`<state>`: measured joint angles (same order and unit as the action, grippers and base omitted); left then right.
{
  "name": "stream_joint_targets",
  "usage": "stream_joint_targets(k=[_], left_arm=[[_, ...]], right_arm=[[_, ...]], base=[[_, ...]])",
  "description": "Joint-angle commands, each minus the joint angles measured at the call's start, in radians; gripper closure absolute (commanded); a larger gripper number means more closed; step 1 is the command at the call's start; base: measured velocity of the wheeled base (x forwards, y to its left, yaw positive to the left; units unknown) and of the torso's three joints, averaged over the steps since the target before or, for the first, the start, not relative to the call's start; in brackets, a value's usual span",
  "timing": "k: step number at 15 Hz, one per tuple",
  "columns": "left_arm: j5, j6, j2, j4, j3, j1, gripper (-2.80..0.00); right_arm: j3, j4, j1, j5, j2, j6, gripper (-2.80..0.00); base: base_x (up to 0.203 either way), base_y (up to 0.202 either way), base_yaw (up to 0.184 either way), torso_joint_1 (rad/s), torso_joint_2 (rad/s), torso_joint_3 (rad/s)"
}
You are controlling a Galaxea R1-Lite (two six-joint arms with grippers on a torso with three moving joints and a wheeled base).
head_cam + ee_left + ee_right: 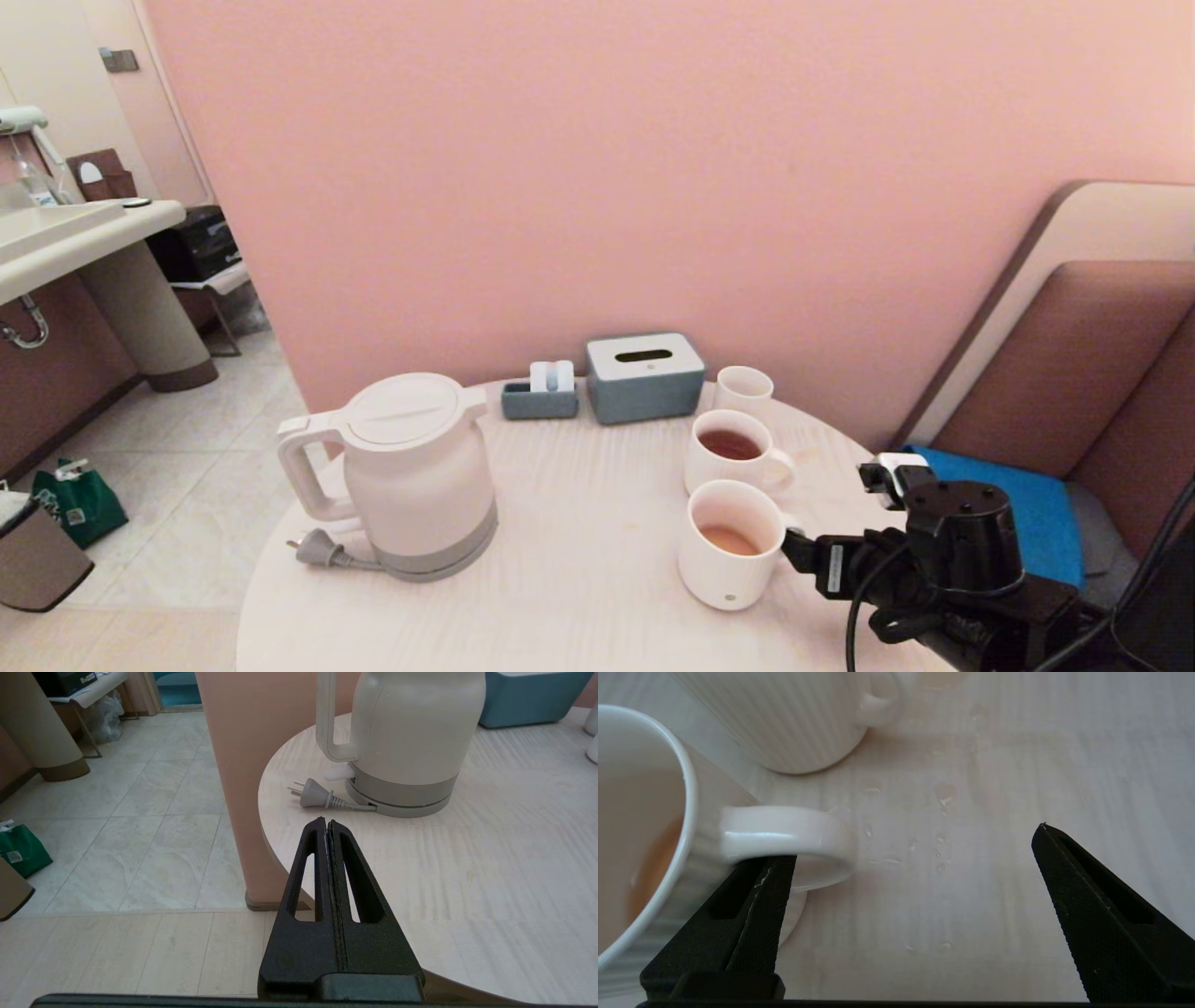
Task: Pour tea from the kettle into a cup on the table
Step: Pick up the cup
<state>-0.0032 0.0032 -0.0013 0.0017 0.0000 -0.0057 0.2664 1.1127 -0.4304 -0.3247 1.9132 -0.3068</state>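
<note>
The white kettle (420, 476) (411, 742) stands upright on the left of the round pale table (579, 560), lid on. The ribbed white cup (730, 546) (644, 835) stands at the front right with a little pale orange-brown tea (728, 539) in it. My right gripper (794, 551) (913, 842) is open, low over the table just right of the cup. The cup's handle (784, 830) crosses the tip of one finger, and the other finger stands far off to the side. My left gripper (327, 821) is shut and empty near the table's left front edge, short of the kettle.
A like mug of dark red-brown tea (733, 453) stands just behind the cup, with a small plain cup (744, 387) beyond it. A grey-blue tissue box (644, 376) and small holder (540, 397) sit by the wall. The kettle's plug (317, 549) lies loose. Droplets (943, 793) dot the wood.
</note>
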Motion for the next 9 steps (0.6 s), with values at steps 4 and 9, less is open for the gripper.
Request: stream_joint_targets(k=[4, 9], left_arm=[[0.0, 0.0, 0.001, 0.0, 0.0, 0.0, 0.0], [-0.001, 0.0, 0.001, 0.0, 0.0, 0.0, 0.0]], right_arm=[[-0.082, 0.316, -0.017, -0.009, 0.166, -0.002, -2.8], [-0.128, 0.452, -0.019, -0.01, 0.236, 0.002, -2.8]], base=[[0.0, 0.0, 0.0, 0.0, 0.0, 0.0], [0.0, 0.0, 0.0, 0.0, 0.0, 0.0]])
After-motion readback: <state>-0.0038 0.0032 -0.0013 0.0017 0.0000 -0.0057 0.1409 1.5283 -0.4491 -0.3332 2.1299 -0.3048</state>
